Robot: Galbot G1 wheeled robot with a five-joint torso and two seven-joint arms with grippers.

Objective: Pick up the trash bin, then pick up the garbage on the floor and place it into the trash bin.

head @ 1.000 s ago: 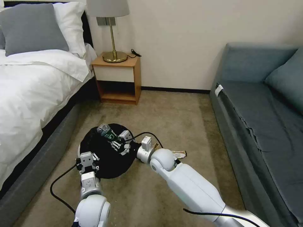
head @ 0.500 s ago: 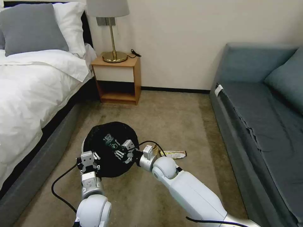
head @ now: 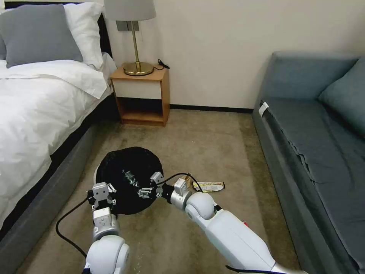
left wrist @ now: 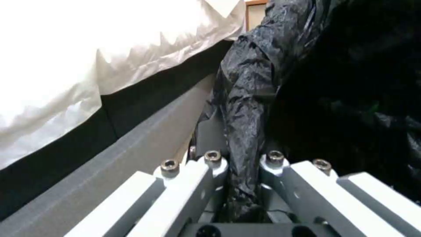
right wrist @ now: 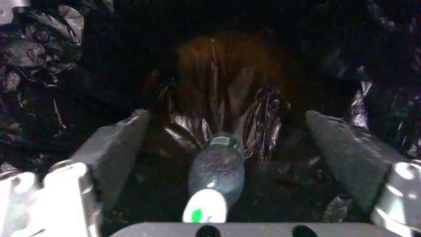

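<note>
Pinching one trash bin [head: 114,171] rim, left gripper [left wrist: 239,184]; right gripper [right wrist: 223,164] spread above one bottle [right wrist: 217,174], seemingly released.

The trash bin [head: 127,179], round and lined with a crinkly black bag, is held above the carpet beside the bed. A clear bottle [right wrist: 217,169] with a green label lies inside it. A gold-silver snack wrapper [head: 209,186] lies flat on the carpet just beside the bin.

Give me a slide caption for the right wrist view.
Open right gripper over the bottle lying inside the black-lined bin.
</note>
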